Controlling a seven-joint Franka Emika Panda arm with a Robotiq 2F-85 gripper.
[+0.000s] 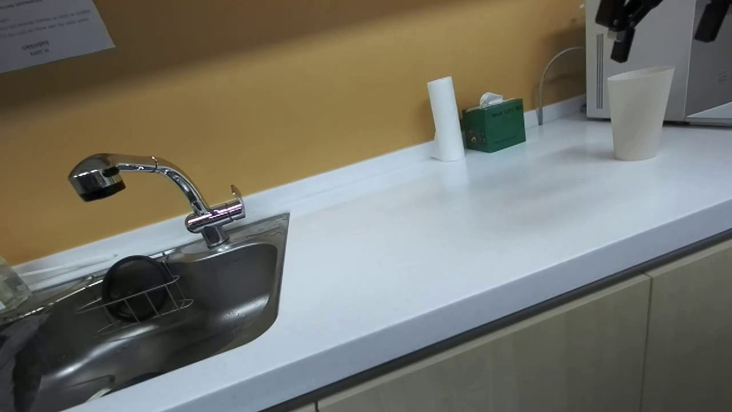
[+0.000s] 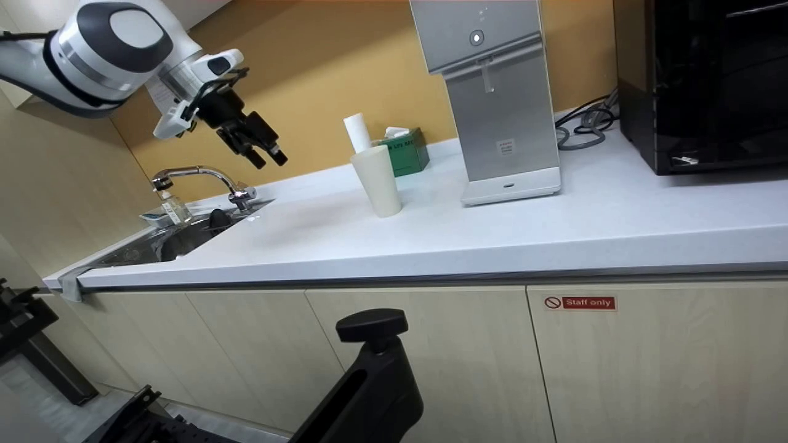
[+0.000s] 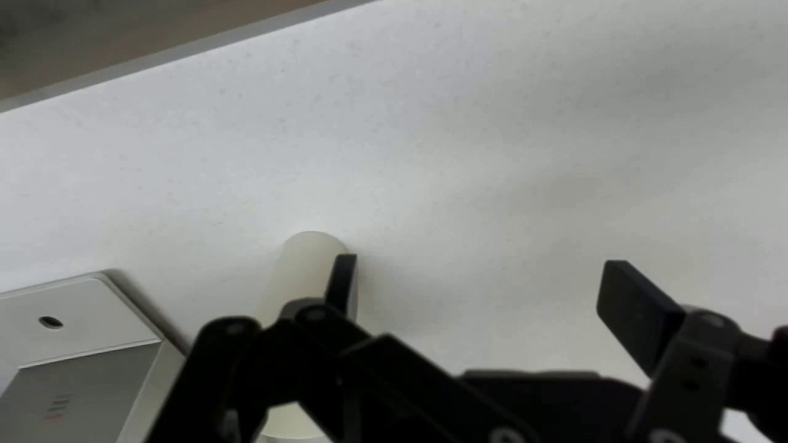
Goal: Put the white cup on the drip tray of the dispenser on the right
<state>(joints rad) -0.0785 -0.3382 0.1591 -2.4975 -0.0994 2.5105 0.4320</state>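
The white cup (image 1: pixel 639 117) stands upright on the counter, tapered and wider at the rim. It also shows in an exterior view (image 2: pixel 378 184), between the sink and the dispenser (image 2: pixel 502 123). The dispenser's white drip tray (image 2: pixel 517 188) is low at its front, with nothing on it. My gripper (image 2: pixel 269 160) is open, empty and above the counter, on the sink side of the cup and apart from it. In the wrist view, my gripper's (image 3: pixel 480 263) left finger hides part of the cup (image 3: pixel 305 264); the drip tray (image 3: pixel 80 326) shows at lower left.
A white cylinder (image 1: pixel 447 120) and a green tissue box (image 1: pixel 494 126) stand by the wall behind the cup. The sink (image 1: pixel 229 286) with its faucet (image 1: pixel 177 183) lies at one end. A black appliance (image 2: pixel 714 86) stands beyond the dispenser, with cables (image 2: pixel 588 126) between. The counter's front edge (image 2: pixel 431 261) runs along.
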